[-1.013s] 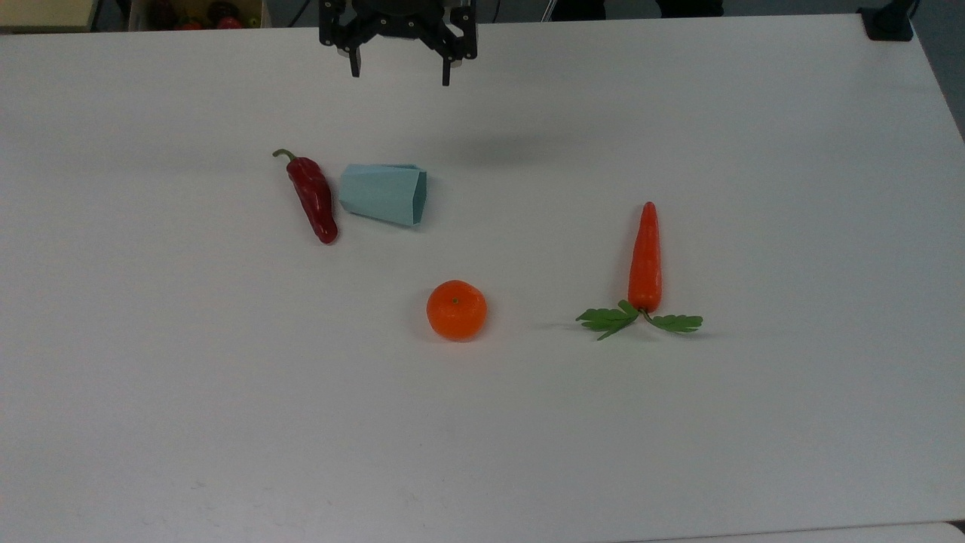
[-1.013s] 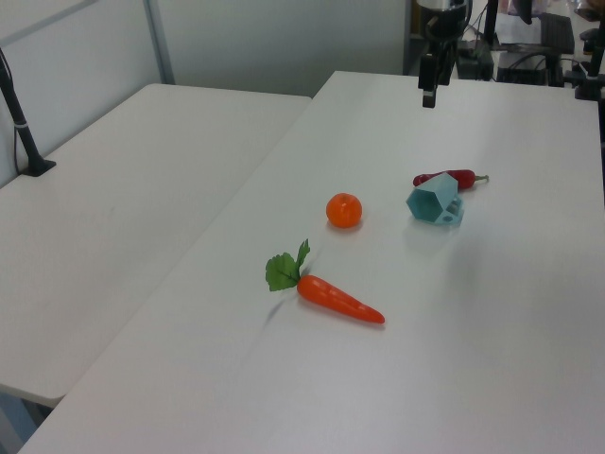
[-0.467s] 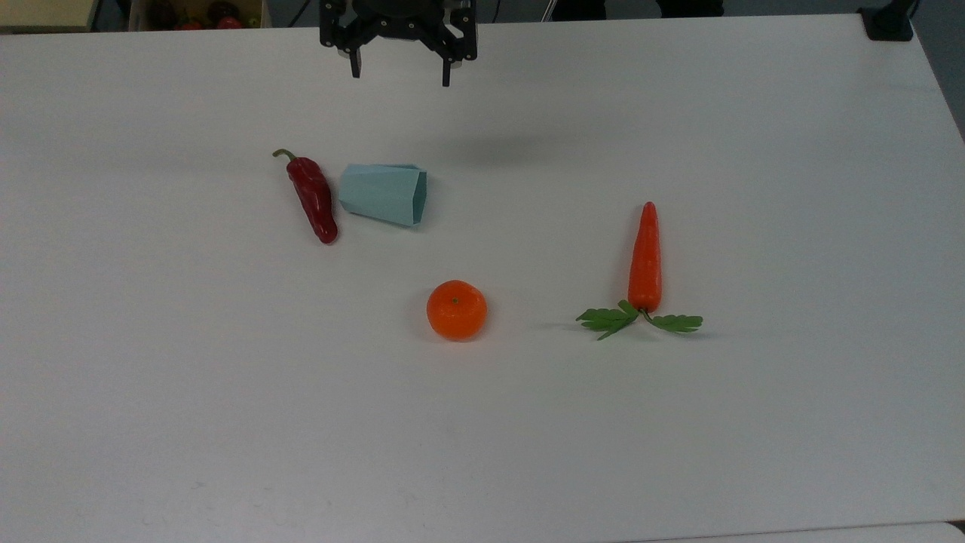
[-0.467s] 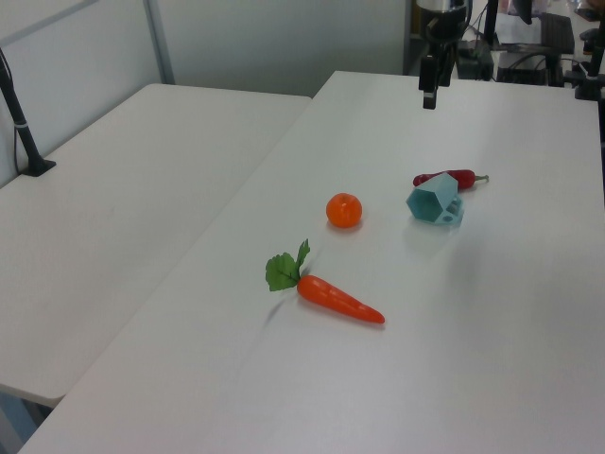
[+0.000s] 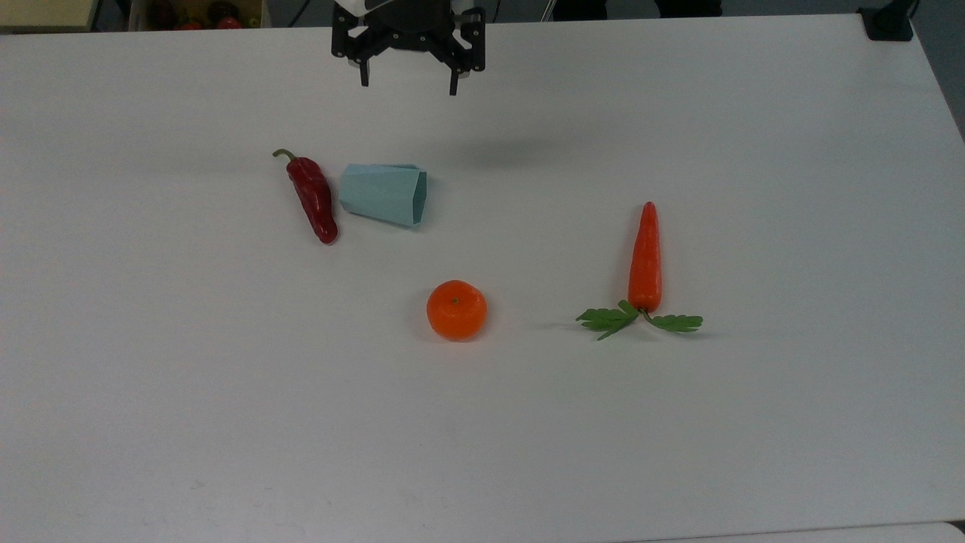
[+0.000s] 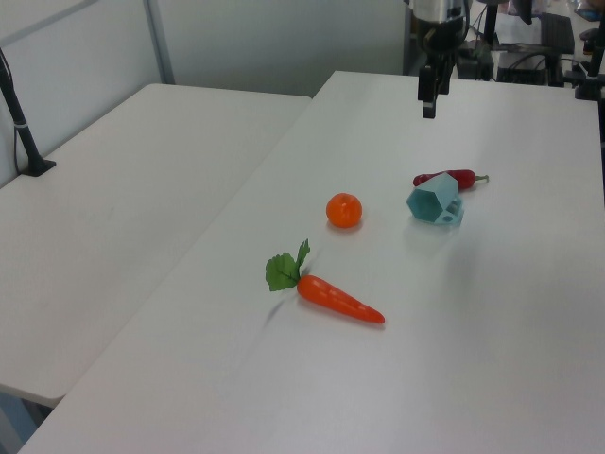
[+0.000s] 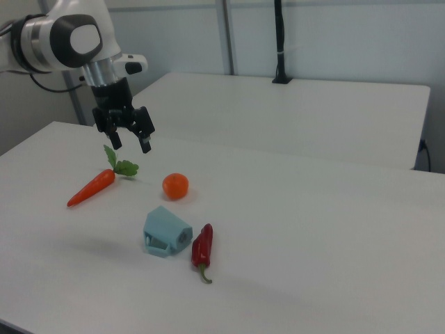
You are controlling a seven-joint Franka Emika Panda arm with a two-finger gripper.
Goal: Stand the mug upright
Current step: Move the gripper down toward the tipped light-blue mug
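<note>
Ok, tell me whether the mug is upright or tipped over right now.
Tipped over. The mug lies on its side on the table, open mouth facing the top view's right, base next to the red chili.

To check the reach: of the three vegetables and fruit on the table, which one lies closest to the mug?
The red chili pepper: it lies right beside the mug's narrow base, almost touching. The orange and the carrot sit clearly apart.

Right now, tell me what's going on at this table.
A Franka arm holds its pincer open in the air, gripping nothing. The pale blue mug lies on its side on the white table, close beside a red chili pepper. An orange and a carrot lie apart from them. Nothing is being handled yet.
</note>
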